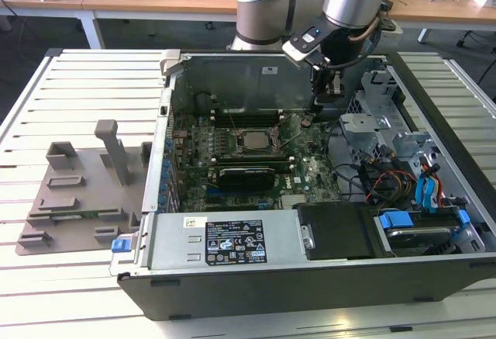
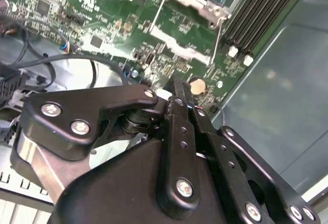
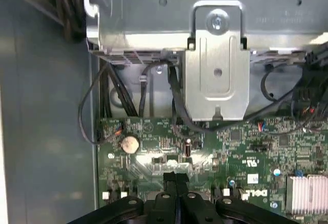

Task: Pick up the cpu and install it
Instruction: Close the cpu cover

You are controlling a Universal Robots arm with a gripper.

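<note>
- The arm's black gripper (image 1: 325, 97) hangs inside the open grey metal computer case (image 1: 232, 75), over the far corner of the green motherboard (image 1: 298, 172) — toward the exterior view's right.
- In the first wrist view its fingers (image 3: 170, 182) are pressed together, with nothing gripped between them.
- The tips hover near a round silvery coin battery (image 3: 129, 142), seemingly not touching it.
- The small flat square cpu (image 1: 249, 139), silvery-grey on top, looks to lie in its socket mid-board — well apart from the gripper.
- A long black graphics card (image 1: 246, 174) lies just beside the socket.
- A grey plastic tray (image 1: 74, 191) rests on the white slatted table (image 1: 77, 75).
</note>
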